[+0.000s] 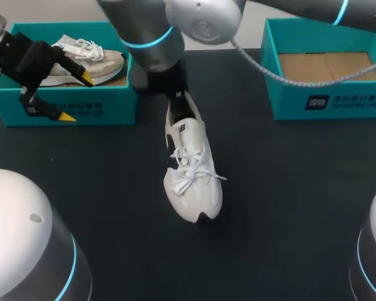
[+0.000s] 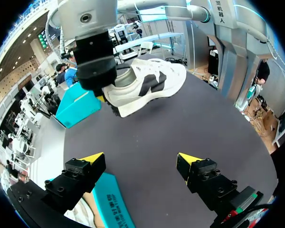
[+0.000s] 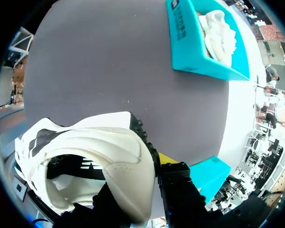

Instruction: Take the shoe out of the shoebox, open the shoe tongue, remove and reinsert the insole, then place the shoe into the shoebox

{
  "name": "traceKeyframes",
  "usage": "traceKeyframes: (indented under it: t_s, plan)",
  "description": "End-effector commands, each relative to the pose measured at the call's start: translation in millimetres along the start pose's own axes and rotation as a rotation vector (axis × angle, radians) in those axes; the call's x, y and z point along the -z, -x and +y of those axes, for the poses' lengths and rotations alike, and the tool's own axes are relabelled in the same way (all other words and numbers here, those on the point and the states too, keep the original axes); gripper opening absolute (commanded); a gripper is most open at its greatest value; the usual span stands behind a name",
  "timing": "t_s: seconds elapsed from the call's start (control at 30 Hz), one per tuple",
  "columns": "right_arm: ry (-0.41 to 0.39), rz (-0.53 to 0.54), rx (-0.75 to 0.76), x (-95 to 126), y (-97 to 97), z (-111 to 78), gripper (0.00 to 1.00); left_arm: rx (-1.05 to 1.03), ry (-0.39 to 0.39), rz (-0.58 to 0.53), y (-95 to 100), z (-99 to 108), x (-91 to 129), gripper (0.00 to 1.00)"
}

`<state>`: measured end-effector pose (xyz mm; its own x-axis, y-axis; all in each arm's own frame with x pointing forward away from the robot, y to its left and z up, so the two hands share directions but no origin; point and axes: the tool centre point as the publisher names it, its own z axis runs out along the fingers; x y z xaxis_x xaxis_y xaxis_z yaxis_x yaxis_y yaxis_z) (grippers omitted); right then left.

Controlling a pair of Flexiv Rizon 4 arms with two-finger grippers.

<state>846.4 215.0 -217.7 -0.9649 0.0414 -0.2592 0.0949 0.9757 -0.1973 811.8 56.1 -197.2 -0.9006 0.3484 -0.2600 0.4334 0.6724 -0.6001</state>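
Shoe [image 1: 194, 194] hangs over the middle of the desk [image 1: 288, 188], heel [image 3: 128, 185] clamped in right pincer [image 3: 141, 183], left pincer [image 2: 140, 164] spread empty beside left shoebox [image 1: 62, 103]; best to pin heel firm, hook tongue [image 1: 180, 135] up past laces [image 1: 191, 164].

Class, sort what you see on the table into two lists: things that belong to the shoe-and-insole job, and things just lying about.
Job in hand:
white shoe
left shoebox, probably the shoe's own

Lying about:
second shoebox
beige shoe inside the left shoebox
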Motion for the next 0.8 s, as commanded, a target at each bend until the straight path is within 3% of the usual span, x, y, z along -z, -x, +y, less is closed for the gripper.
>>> traceKeyframes:
  t_s: [0.03,0.1,0.17,0.7,0.8]
  plan:
    - [0.060,-0.012,-0.007,59,8.5,-50.3,0.00,0.000,0.003,0.001,-0.6,0,1,1.00]
    - [0.094,-0.021,-0.013,72,13.6,-55.6,0.00,0.000,0.003,0.001,-0.6,0,1,1.00]
    - [0.067,0.000,-0.014,80,16.9,-59.5,0.00,0.000,0.003,0.001,-0.6,0,1,1.00]
    - [0.067,0.000,-0.014,80,16.9,-59.5,0.00,0.000,0.003,0.001,-0.6,0,1,1.00]
    - [0.046,0.021,-0.014,72,27.2,-77.4,0.00,0.000,0.003,0.001,-0.6,0,1,1.00]
